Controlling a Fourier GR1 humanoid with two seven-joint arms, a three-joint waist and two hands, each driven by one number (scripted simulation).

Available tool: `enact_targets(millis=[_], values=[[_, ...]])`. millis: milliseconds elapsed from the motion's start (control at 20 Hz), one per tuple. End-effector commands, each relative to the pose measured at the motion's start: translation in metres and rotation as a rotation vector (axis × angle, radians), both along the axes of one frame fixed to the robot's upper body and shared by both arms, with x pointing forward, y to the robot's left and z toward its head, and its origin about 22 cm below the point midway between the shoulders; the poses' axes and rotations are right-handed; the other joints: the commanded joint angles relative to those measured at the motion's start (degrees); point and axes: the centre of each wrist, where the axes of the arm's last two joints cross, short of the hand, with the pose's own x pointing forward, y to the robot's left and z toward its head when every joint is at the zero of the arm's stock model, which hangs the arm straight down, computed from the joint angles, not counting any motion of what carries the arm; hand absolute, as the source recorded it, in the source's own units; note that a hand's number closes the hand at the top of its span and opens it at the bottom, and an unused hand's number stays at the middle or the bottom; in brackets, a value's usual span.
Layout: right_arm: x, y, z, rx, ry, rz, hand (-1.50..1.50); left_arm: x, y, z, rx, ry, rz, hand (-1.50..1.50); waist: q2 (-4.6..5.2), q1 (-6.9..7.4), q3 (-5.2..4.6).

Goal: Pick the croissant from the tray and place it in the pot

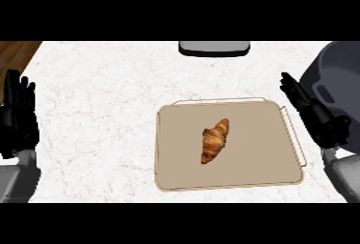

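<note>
Golden croissant (215, 141) sits mid tray (175, 176); my right hand (313, 114) is open & empty, and may clip the pot (337, 71) behind it.

Stone, matt tray, flaky crust

The table (105, 95) looks like white veined marble, smooth; a strip of brown wood (15, 52) shows at its corner. The tray (253, 157) is matt beige with thin wire handles, the croissant (215, 140) glossy, ridged golden-brown, the pot (337, 71) dark grey and smooth.
</note>
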Motion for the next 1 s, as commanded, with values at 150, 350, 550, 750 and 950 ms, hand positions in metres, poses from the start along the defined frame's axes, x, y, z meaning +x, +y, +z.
enact_targets(millis=[150, 350, 550, 750, 950], values=[[0.022, -0.018, 0.051, 0.265, -0.191, 0.218, 1.50, 0.012, -0.032, 0.019, 0.018, -0.032, -0.178, 0.00, 0.39, -1.11, 0.25], [0.015, -0.080, 0.066, -0.275, -0.263, -0.084, 1.50, 0.010, -0.044, 0.014, -0.031, 0.022, -0.304, 0.00, 0.57, -2.34, 0.03], [-0.004, -0.072, 0.003, -0.172, -0.373, 0.044, -1.50, 0.017, -0.074, 0.033, -0.038, 0.009, -0.365, 0.00, 0.49, -0.89, 0.23], [-0.030, -0.062, -0.009, -0.197, -0.441, 0.157, -1.50, 0.016, -0.050, 0.028, -0.048, 0.030, -0.352, 0.00, 0.30, -1.16, 0.11], [-0.020, -0.047, 0.025, -0.378, -0.388, 0.165, -1.50, 0.005, -0.035, 0.030, -0.033, 0.024, -0.344, 0.00, 0.24, -0.66, 0.04]])
